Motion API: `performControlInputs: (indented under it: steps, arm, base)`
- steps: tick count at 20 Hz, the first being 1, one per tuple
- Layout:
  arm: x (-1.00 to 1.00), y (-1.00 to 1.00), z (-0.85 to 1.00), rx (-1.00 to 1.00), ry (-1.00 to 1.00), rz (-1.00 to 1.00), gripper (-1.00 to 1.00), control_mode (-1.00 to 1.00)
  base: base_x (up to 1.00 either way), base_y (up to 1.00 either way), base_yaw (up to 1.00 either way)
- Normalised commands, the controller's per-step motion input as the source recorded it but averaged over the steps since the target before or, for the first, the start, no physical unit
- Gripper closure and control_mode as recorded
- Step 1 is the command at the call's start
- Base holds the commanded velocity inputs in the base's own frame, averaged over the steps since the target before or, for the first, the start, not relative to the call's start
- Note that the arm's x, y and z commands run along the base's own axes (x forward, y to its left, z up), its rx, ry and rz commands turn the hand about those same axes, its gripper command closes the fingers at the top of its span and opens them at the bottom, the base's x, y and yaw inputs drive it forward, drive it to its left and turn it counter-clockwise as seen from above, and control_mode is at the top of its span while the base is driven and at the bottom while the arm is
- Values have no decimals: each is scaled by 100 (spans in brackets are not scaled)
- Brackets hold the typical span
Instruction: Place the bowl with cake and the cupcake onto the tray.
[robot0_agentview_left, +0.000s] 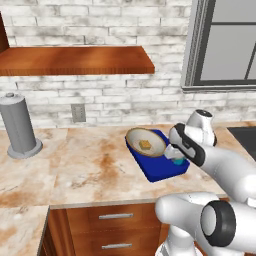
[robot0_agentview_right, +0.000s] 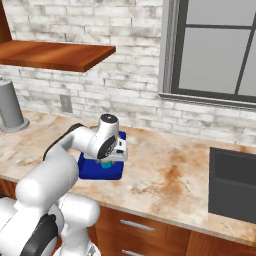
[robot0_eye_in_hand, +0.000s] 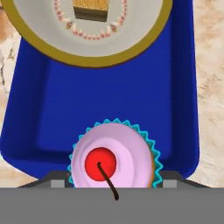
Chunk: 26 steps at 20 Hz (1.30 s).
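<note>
Marble table (robot0_agentview_left: 75, 170) carried the tray (robot0_eye_in_hand: 109, 100), the bowl (robot0_eye_in_hand: 87, 48) already at its far end. Fingers (robot0_eye_in_hand: 114, 181) held the cupcake (robot0_eye_in_hand: 114, 159) over the near end; releasing low would probably keep it upright.

- The tray (robot0_eye_in_hand: 179, 87) looks like smooth, glossy blue plastic.
- The bowl (robot0_eye_in_hand: 39, 43) on it seems matt ceramic with a tan rim.
- The cupcake (robot0_eye_in_hand: 114, 158) has smooth pink frosting, a shiny red cherry and a pleated teal paper wrapper.
- The counter (robot0_agentview_left: 75, 165) under the tray is polished veined stone.
</note>
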Motion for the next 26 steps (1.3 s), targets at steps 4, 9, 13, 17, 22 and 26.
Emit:
performControlInputs:
  steps: [4, 9, 13, 17, 22, 26]
  arm:
    - [0, 0, -19, -1, 0, 0, 100, -100]
    - [1, 0, -19, 0, 0, 0, 100, -100]
    - [1, 0, -7, 0, 0, 0, 100, -100]
    - [1, 0, -1, 0, 0, 0, 100, -100]
    - [0, 0, 0, 0, 0, 0, -100, -100]
    - [0, 0, 0, 0, 0, 0, -100, -100]
  base:
    - [0, 0, 0]
    - [0, 0, 0]
    - [0, 0, 0]
    - [0, 0, 0]
    - [0, 0, 0]
    - [0, 0, 0]
